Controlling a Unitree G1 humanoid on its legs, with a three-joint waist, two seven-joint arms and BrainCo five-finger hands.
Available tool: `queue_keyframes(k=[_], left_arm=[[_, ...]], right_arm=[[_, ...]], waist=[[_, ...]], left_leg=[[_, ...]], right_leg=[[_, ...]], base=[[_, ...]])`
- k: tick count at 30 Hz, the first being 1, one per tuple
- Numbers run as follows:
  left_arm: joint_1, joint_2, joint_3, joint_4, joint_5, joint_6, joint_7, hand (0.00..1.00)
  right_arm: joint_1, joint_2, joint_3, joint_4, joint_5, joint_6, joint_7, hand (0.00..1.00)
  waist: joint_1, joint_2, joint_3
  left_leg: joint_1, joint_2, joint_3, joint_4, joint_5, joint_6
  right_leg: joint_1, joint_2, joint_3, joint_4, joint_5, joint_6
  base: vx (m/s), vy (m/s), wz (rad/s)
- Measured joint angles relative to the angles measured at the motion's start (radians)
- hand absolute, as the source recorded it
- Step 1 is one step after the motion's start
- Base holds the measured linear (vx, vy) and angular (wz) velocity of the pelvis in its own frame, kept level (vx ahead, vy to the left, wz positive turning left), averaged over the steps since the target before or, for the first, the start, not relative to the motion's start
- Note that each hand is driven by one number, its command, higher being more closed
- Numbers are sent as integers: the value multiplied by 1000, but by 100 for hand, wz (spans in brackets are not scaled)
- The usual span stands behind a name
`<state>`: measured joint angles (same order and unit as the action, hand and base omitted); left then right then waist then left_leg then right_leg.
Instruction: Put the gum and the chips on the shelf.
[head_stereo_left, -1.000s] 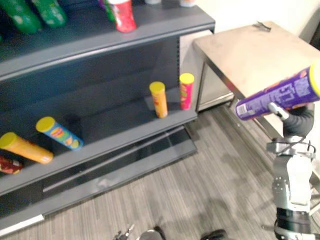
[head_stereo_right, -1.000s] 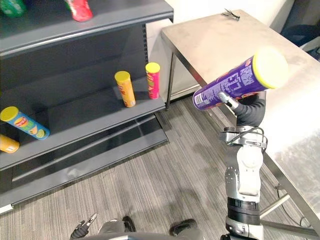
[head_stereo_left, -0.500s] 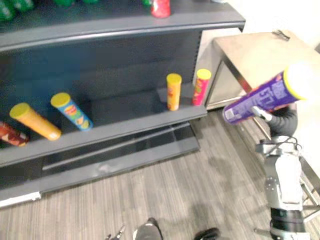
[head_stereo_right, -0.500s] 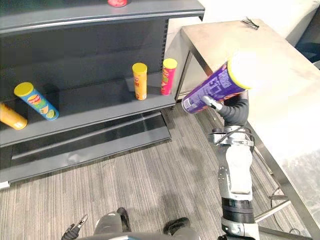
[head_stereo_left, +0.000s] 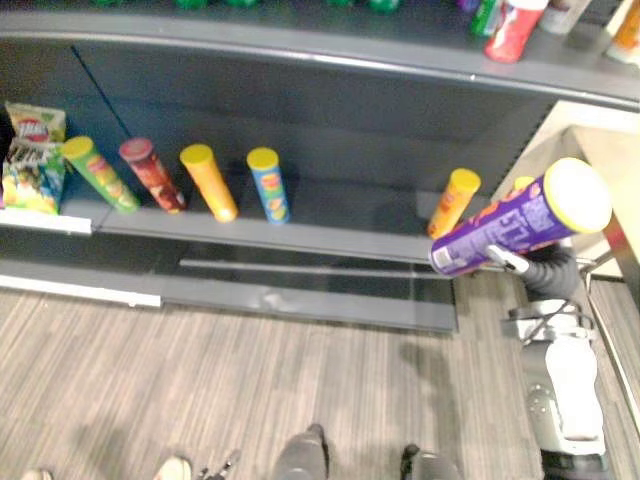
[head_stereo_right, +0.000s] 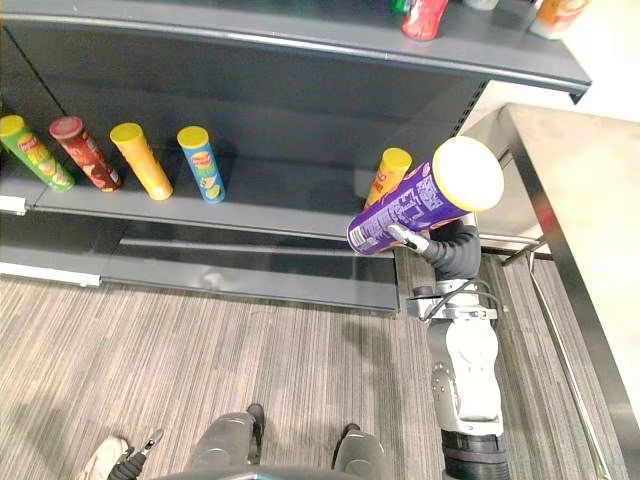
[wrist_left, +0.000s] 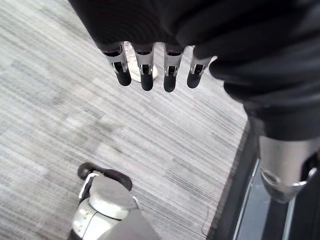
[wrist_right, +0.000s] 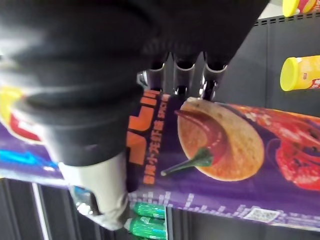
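My right hand (head_stereo_right: 452, 246) is shut on a purple chips can (head_stereo_right: 422, 201) with a pale yellow lid, held tilted in the air in front of the shelf's right end. In the right wrist view the fingers (wrist_right: 184, 65) curl round the purple can (wrist_right: 240, 155). The dark shelf (head_stereo_left: 300, 238) carries several chips cans: green (head_stereo_left: 96, 171), dark red (head_stereo_left: 150, 174), orange (head_stereo_left: 208, 180), blue (head_stereo_left: 267, 183) and another orange one (head_stereo_left: 453, 200) near the held can. My left hand (wrist_left: 150, 65) hangs over the floor, fingers straight and holding nothing.
Snack bags (head_stereo_left: 28, 160) lie at the shelf's left end. Bottles and a red can (head_stereo_right: 424, 16) stand on the upper shelf board (head_stereo_right: 300, 38). A steel table (head_stereo_right: 580, 180) stands to the right of the shelf. Striped grey floor (head_stereo_left: 200, 380) lies in front.
The camera has swung left, so more of the shelf and its cans shows. My right hand still holds the purple can, which stands nearer the shelf's right end.
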<state>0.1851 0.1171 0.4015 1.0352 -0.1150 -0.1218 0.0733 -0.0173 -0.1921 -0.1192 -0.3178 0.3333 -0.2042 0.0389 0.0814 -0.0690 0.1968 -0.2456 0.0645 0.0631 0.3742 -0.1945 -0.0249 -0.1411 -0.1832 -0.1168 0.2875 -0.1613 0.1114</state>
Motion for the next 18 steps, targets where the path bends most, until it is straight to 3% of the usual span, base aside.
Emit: queue_keyframes(k=[4,8,18], left_arm=[[4,-38,-3,1,0,0,-13,0],[3,-39,-4,0,1,1,-23,0],[2,-38,-16,-3,5,2,-37,0]], right_arm=[[23,37,-40,-2,31,0,3,100],[51,55,-66,-22,32,0,5,100],[85,96,-67,-16,28,2,11,100]], waist=[[-21,-3,-3],[-23,-6,-5],[-42,-8,-19]], left_leg=[[24,13,-47,-68,31,-27],[34,18,-52,-153,79,-40],[112,12,-34,-308,146,-46]], right_leg=[[63,28,-53,-84,13,2],[64,42,-68,-143,40,-10],[81,41,-54,-189,64,-11]], base=[[45,-113,26],[57,-70,10],[42,-9,-4]])
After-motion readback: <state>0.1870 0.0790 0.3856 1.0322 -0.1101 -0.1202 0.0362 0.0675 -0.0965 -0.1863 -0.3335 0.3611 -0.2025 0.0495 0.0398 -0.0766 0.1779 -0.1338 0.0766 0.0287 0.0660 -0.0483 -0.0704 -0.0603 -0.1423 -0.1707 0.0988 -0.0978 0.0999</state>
